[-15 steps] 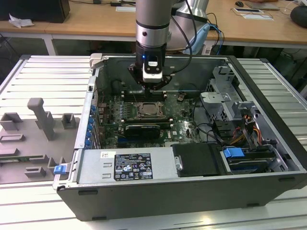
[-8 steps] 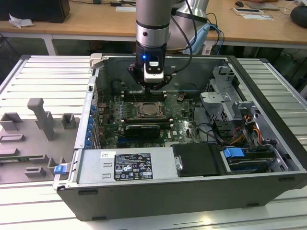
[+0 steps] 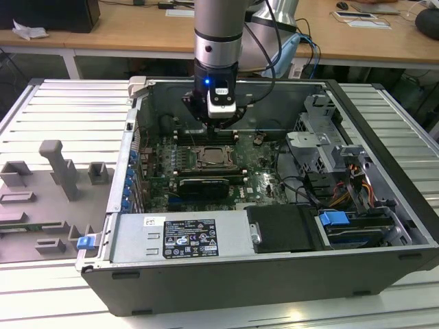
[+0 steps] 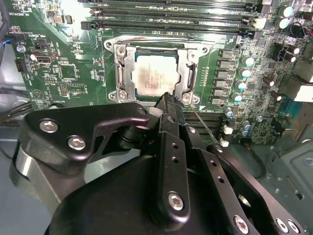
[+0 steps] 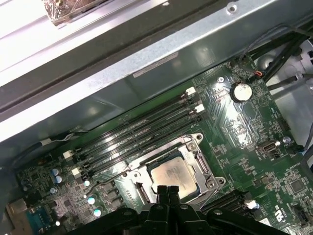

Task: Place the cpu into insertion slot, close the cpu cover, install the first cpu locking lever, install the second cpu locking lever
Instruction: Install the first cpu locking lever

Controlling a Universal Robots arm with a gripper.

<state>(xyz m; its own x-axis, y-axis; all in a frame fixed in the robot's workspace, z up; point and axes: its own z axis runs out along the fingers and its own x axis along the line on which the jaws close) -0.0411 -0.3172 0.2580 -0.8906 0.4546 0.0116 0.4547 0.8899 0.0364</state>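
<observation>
Hanging inside the open computer case (image 3: 274, 274), the gripper (image 3: 221, 123) points down at the green circuit board (image 4: 63, 63). In both wrist views its two fingers are pressed together with nothing visible between them, so it is narrow and, as far as I can see, empty.

The cpu (image 4: 155, 74) lies flat in the insertion slot (image 4: 113, 95) with its silver-grey top up. The cpu cover (image 4: 128, 68) lies down around it, and the chip shows through the window. Those two steps look done.

In the exterior view the slot sits just on the near side of the fingertips and lower, with the long memory slots (image 4: 171, 22) next to it. In the first wrist view the gripper (image 5: 168, 190) stands just beside one edge of the cover, off the chip itself.

What matters now is the thin wire lever (image 4: 201, 122). In the second wrist view it runs close beside the fingertips, starting near a corner of the slot. Its long axis slants away from that corner rather than lying along the cover's side, so I judge it not yet latched. I cannot tell whether the fingers touch it.
</observation>
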